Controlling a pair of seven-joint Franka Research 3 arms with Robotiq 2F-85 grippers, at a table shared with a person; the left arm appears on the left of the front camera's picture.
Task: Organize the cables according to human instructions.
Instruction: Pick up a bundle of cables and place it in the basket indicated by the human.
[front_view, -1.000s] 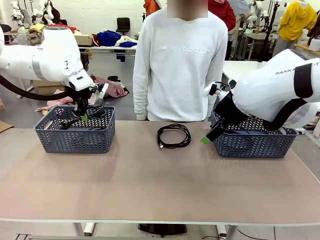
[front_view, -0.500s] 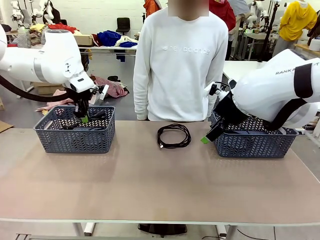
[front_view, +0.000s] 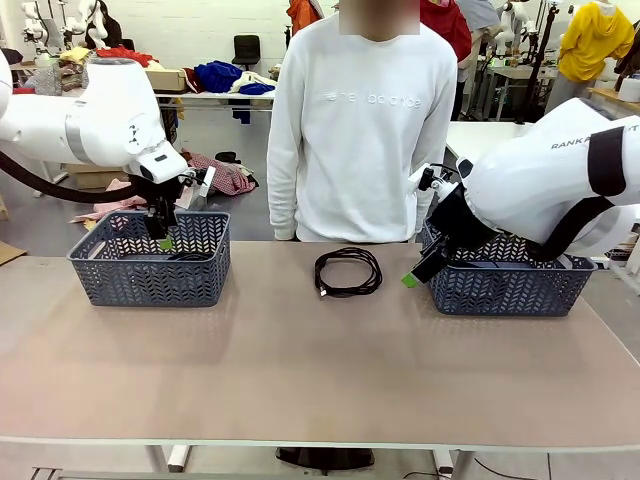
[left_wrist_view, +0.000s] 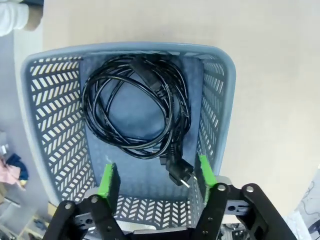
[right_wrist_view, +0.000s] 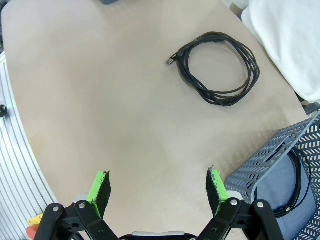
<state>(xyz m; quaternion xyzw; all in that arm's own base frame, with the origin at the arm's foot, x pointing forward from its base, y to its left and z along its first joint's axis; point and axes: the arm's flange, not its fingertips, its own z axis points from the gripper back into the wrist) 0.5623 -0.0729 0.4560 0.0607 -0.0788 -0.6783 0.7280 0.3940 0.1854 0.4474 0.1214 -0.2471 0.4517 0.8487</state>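
Right now the left gripper (left_wrist_view: 157, 175) is held wide open, and nothing is caught between its green pads (left_wrist_view: 107, 179). It is hung just above the left basket (left_wrist_view: 125, 47). A black coil (left_wrist_view: 135, 107) is seen lying flat on the floor of that basket, with a plug close to the near wall. Whether one cord or two are wound into it cannot be told. The right gripper (right_wrist_view: 158, 192) is spread open and empty too. It is held over the bare table (front_view: 320, 370), just beside the right basket (right_wrist_view: 260, 175), where a thin black cord (right_wrist_view: 299, 175) is seen inside. One loose coil (right_wrist_view: 217, 67) is left out on the table, between the two baskets and well apart from both grippers. It lies just in front of the person (front_view: 360, 130) at the far side. So the job is judged to be mostly done, since cords are already put away in both baskets. The loose coil is what is left to be picked up. Which basket it is meant for cannot be told from what is seen, as that is to be said by the person.
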